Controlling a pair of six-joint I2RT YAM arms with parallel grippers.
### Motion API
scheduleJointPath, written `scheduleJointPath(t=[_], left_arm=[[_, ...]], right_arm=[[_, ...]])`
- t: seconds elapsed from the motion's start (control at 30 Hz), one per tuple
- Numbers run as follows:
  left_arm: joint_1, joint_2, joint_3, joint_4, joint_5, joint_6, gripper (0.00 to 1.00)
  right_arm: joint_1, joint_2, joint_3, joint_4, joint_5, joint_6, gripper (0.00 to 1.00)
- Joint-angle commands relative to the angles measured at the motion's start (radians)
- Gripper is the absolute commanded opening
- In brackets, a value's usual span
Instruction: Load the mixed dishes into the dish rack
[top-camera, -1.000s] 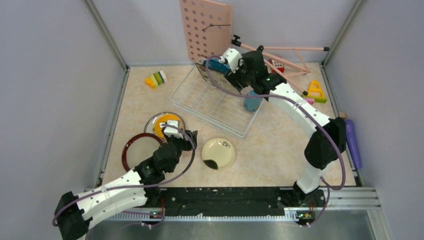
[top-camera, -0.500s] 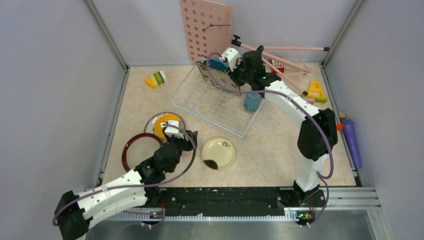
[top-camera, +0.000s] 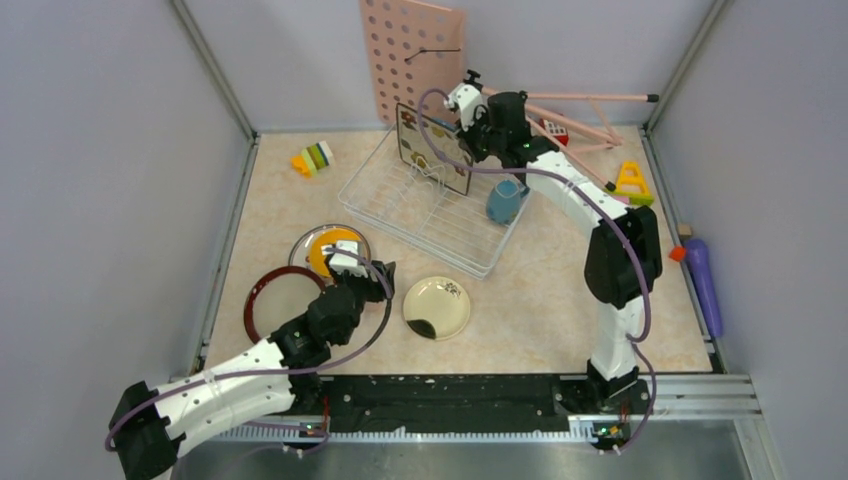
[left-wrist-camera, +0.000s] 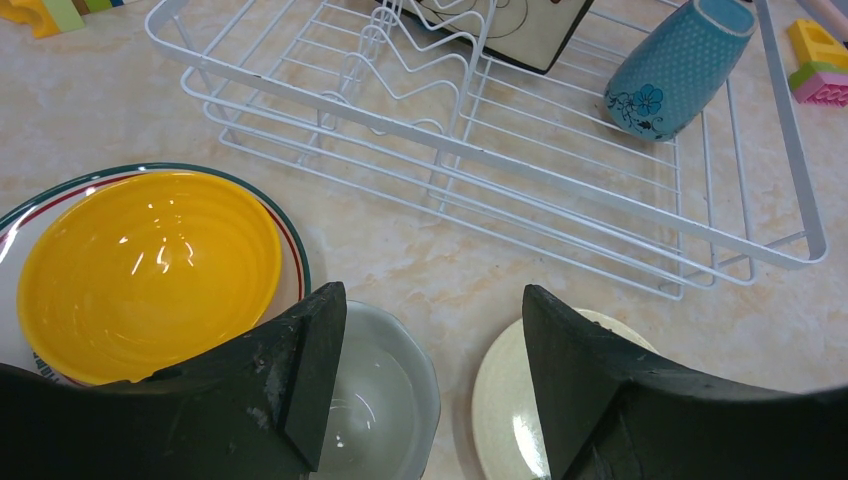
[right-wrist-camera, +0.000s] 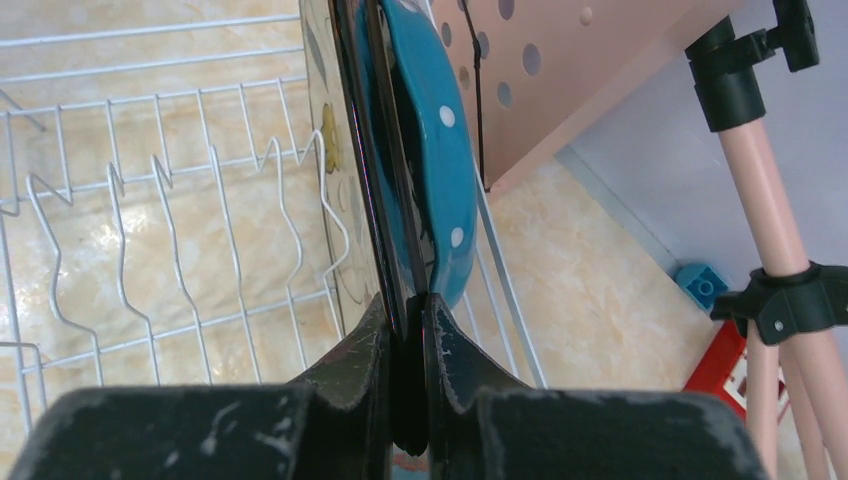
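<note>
The white wire dish rack (top-camera: 400, 196) stands at the back middle. A square flowered plate (top-camera: 430, 146) stands upright at its far end, and my right gripper (top-camera: 468, 128) is shut on that plate's edge (right-wrist-camera: 372, 200). Right behind it leans a teal polka-dot plate (right-wrist-camera: 425, 140). A blue cup (top-camera: 505, 201) rests at the rack's right side. My left gripper (top-camera: 350, 262) hangs open above a pale grey bowl (left-wrist-camera: 385, 390). It has the orange-yellow bowl (left-wrist-camera: 145, 270) on its ringed plate to the left and the cream plate (top-camera: 436, 307) to the right. The dark-red-rimmed plate (top-camera: 272, 300) lies beside the left arm.
A pink pegboard (top-camera: 412, 55) leans on the back wall, with a pink tube stand (top-camera: 560, 105) to its right. Toy blocks lie at the back left (top-camera: 313, 158) and back right (top-camera: 632, 182). A purple object (top-camera: 704, 285) lies by the right wall.
My right gripper has shut on the square flowered plate and tipped it up from a slant to upright in the rack. The left arm has not moved.
</note>
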Motion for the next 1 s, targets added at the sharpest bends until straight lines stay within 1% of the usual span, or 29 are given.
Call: scheduleJointPath(t=[0.0, 0.1, 0.17, 0.2, 0.23, 0.27, 0.3, 0.33, 0.43, 0.6, 0.77, 0.87, 0.97], left_arm=[[0.003, 0.004, 0.013, 0.040, -0.008, 0.006, 0.70], [0.003, 0.004, 0.015, 0.039, -0.008, 0.006, 0.70], [0.003, 0.004, 0.015, 0.038, -0.007, 0.005, 0.70], [0.003, 0.004, 0.015, 0.038, -0.007, 0.005, 0.70], [0.003, 0.005, 0.015, 0.038, -0.006, 0.005, 0.70], [0.003, 0.006, 0.015, 0.039, -0.006, 0.005, 0.70], [0.003, 0.008, 0.014, 0.039, -0.005, 0.005, 0.70], [0.003, 0.010, 0.016, 0.040, -0.005, 0.005, 0.70], [0.003, 0.014, 0.016, 0.040, -0.004, 0.005, 0.70], [0.003, 0.019, 0.018, 0.039, -0.005, 0.005, 0.70], [0.003, 0.022, 0.019, 0.040, -0.007, 0.004, 0.70], [0.003, 0.026, 0.019, 0.040, -0.009, 0.002, 0.70], [0.004, 0.032, 0.019, 0.040, -0.016, 0.002, 0.71]], right_arm=[[-0.019, 0.046, 0.145, 0.044, -0.144, 0.100, 0.00], [-0.020, 0.093, 0.225, -0.047, -0.147, 0.088, 0.00], [-0.020, 0.103, 0.241, -0.069, -0.145, 0.090, 0.00], [-0.020, 0.105, 0.241, -0.071, -0.144, 0.093, 0.04], [-0.020, 0.102, 0.240, -0.074, -0.139, 0.097, 0.15], [-0.021, 0.099, 0.236, -0.074, -0.126, 0.102, 0.34], [-0.020, 0.094, 0.232, -0.074, -0.112, 0.106, 0.46], [-0.020, 0.088, 0.230, -0.072, -0.094, 0.111, 0.53], [-0.021, 0.079, 0.234, -0.075, -0.051, 0.124, 0.56], [-0.020, 0.068, 0.241, -0.086, -0.040, 0.138, 0.57], [-0.020, 0.023, 0.209, -0.076, -0.006, 0.174, 0.70], [-0.020, -0.033, 0.171, -0.056, 0.068, 0.213, 0.75], [-0.020, -0.113, 0.091, 0.011, 0.168, 0.284, 0.77]])
